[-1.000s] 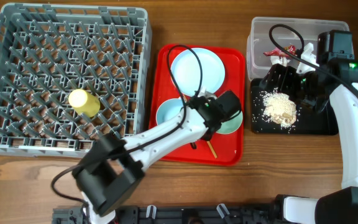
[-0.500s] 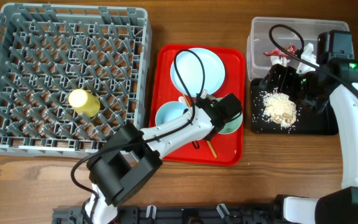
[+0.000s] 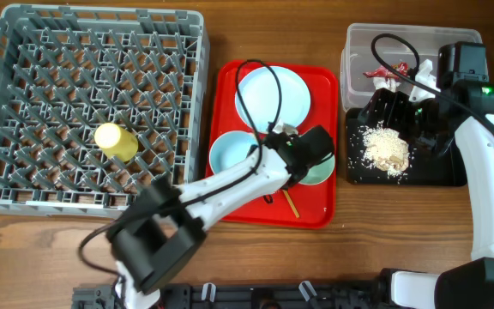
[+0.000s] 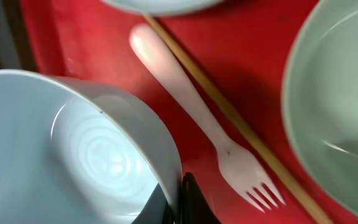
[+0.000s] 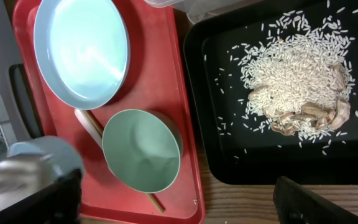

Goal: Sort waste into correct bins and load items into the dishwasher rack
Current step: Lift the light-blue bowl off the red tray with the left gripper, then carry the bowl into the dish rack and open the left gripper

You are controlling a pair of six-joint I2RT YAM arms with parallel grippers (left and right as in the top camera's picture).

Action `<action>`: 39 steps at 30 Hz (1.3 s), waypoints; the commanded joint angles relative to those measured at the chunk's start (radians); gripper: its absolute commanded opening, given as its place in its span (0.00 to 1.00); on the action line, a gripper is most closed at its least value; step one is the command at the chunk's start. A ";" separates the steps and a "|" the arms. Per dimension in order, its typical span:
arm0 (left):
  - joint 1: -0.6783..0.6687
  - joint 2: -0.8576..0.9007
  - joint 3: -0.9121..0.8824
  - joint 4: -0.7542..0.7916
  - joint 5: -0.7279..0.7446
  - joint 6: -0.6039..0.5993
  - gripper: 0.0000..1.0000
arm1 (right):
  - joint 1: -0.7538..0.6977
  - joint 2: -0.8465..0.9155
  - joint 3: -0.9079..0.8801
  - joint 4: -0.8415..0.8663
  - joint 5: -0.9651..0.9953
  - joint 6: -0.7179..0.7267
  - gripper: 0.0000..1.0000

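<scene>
My left gripper [image 4: 180,202] is shut on the rim of the pale blue bowl [image 4: 73,143] on the red tray [image 3: 316,215]. Beside the bowl lie the white fork [image 4: 216,140] and a chopstick [image 4: 229,115]. The green bowl [image 3: 322,172] and the pale blue plate [image 3: 273,94] also sit on that tray. A yellow cup [image 3: 114,140] lies in the grey rack [image 3: 101,13]. My right gripper [image 3: 401,120] hangs open over the black tray [image 3: 440,172], which holds the food scraps [image 3: 386,148]. The red-and-white wrapper [image 3: 388,73] lies in the clear tub [image 3: 418,39].
The rack fills the table's left side, the red tray the middle, and the tub and black tray the right. Bare wood runs along the front edge. Loose grains are scattered across the black tray [image 5: 229,155] around the heap.
My left jaws have closed on the blue bowl's rim, and the left arm's elbow has swung about. The right arm has not moved.
</scene>
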 commanded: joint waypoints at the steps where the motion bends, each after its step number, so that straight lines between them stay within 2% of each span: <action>1: -0.001 -0.122 0.037 -0.001 -0.038 0.060 0.04 | -0.002 -0.016 0.024 -0.001 -0.016 0.007 1.00; 5: 0.040 -0.222 0.062 0.002 -0.037 0.111 0.04 | -0.002 -0.016 0.024 -0.001 -0.016 0.007 1.00; 10: 0.205 -0.356 0.090 0.075 0.086 0.239 0.04 | -0.002 -0.016 0.024 -0.002 -0.016 0.007 1.00; 14: 0.395 -0.404 0.090 0.139 0.334 0.322 0.04 | -0.002 -0.016 0.024 -0.003 -0.016 0.008 1.00; 19: 0.679 -0.389 0.089 0.192 0.753 0.389 0.04 | -0.002 -0.016 0.024 -0.006 -0.016 0.008 0.99; 26: 1.008 -0.293 0.089 0.283 1.229 0.417 0.04 | -0.002 -0.016 0.024 -0.005 -0.016 0.008 1.00; 29: 1.108 -0.212 0.089 0.341 1.431 0.417 0.04 | -0.002 -0.016 0.024 -0.005 -0.016 0.009 1.00; 35: 1.209 -0.073 0.089 0.465 1.696 0.411 0.04 | -0.002 -0.016 0.024 -0.006 -0.016 0.009 1.00; 39: 1.244 -0.004 0.089 0.555 1.760 0.347 0.04 | -0.002 -0.016 0.024 -0.008 -0.016 0.009 1.00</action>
